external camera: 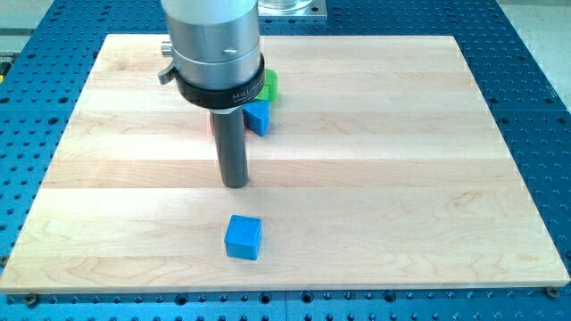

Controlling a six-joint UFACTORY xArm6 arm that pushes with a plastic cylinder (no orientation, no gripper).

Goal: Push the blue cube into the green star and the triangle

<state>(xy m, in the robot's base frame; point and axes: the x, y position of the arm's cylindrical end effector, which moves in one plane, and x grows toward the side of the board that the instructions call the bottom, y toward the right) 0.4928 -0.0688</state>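
Note:
A blue cube (244,237) sits near the view's bottom, a little left of centre on the wooden board (401,160). My tip (235,185) rests on the board just above the cube in the view, a short gap apart from it. Further up, partly hidden behind the rod and the arm's silver body, lie a green star (270,86) and a blue triangle-like block (258,117) just below it, close together. A sliver of a red block (211,125) shows at the rod's left edge.
The board lies on a blue perforated table (535,53). The arm's wide silver body (214,40) hides the board's upper middle.

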